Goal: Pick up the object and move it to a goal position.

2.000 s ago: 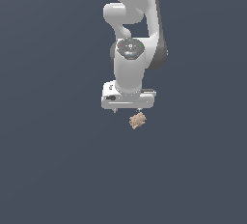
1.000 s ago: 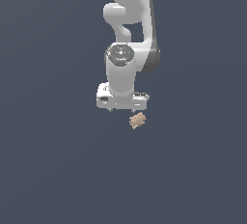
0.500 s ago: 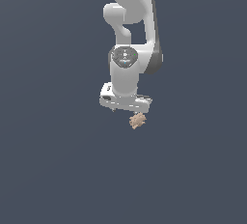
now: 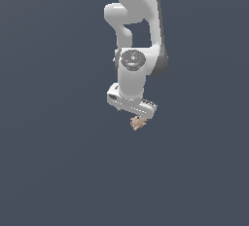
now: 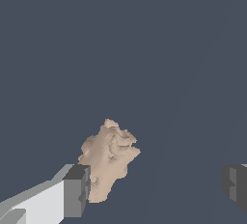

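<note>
Now, pincer (image 5: 157, 187): jaws wide apart (nothing clamped).
Object (image 5: 108, 158): beside one finger pad (image 5: 77, 191); contact unclear.

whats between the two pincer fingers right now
In the wrist view, the tan object lies between the open pincer's fingers, close against one, with bare floor across to the other.

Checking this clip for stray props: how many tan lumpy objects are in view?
1. The tan object lies just below the gripper in the exterior view. In the wrist view it sits between the open jaws, close to one finger. The arm could hide others.
</note>
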You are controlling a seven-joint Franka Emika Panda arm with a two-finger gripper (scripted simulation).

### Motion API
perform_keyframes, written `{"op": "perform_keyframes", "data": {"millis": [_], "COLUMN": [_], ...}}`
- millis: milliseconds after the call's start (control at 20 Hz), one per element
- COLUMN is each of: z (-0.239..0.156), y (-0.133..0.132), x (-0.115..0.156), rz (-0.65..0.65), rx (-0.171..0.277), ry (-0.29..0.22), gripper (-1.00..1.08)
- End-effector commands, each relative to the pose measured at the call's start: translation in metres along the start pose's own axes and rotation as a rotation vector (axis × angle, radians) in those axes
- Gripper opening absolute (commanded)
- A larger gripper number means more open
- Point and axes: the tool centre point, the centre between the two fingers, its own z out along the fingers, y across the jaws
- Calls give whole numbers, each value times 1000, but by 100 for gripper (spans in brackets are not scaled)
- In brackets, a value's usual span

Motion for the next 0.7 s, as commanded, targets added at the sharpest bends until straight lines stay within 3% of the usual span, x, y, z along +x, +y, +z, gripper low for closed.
{"op": "perform_keyframes", "data": {"millis": [0,650], "z": [3,18], "y": [-4,-26], "x": [-2,-15], "rz": [61,374], "rx": [2,13], "ry": [3,20], "gripper": [100,100]}}
